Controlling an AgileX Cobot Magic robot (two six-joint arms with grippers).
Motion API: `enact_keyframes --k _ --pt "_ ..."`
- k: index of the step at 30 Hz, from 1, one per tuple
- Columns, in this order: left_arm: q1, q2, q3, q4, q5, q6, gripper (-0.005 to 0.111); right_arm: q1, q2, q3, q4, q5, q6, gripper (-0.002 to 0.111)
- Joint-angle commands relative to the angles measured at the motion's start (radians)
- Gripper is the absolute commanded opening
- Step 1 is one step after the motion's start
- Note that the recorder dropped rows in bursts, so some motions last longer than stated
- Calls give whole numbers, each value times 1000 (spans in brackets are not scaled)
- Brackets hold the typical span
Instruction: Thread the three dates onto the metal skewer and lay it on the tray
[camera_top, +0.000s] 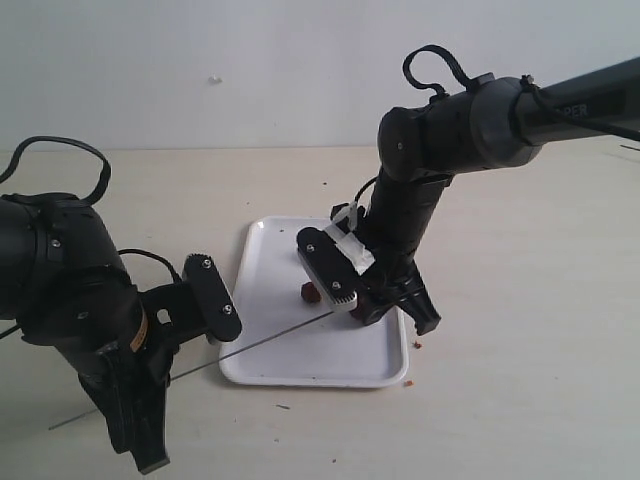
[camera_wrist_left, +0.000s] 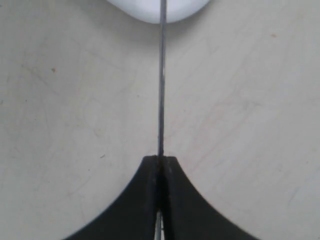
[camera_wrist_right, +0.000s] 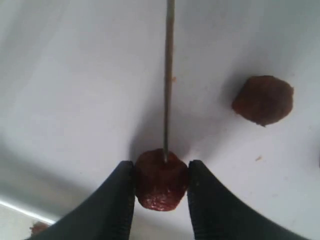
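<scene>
The thin metal skewer (camera_top: 250, 347) runs from my left gripper (camera_top: 140, 395) across the white tray's (camera_top: 300, 365) near edge. In the left wrist view my left gripper (camera_wrist_left: 160, 159) is shut on the skewer (camera_wrist_left: 161, 90), which points toward the tray (camera_wrist_left: 150, 10). My right gripper (camera_wrist_right: 161, 170) hangs low over the tray, its jaws shut on one dark red date (camera_wrist_right: 160, 184). The skewer's tip (camera_wrist_right: 165, 157) meets the face of that date. A second date (camera_wrist_right: 263, 99) lies loose on the tray. Beside the right gripper (camera_top: 352, 306), one date (camera_top: 310, 292) shows in the exterior view.
Brown crumbs (camera_top: 418, 344) lie on the pale tabletop off the tray's right corner. The right arm (camera_top: 470, 125) reaches in from the upper right and the left arm (camera_top: 60, 280) fills the lower left. A pale wall stands behind.
</scene>
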Motion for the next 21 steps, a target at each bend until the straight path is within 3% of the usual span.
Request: enact_keyframes --k 1,21 --pt "2 1 0 3 -6 -2 0 -1 -15 -2 -35 7 4 35" --pt "2 1 0 22 -14 29 0 -1 -47 -4 -76 -7 52 35"
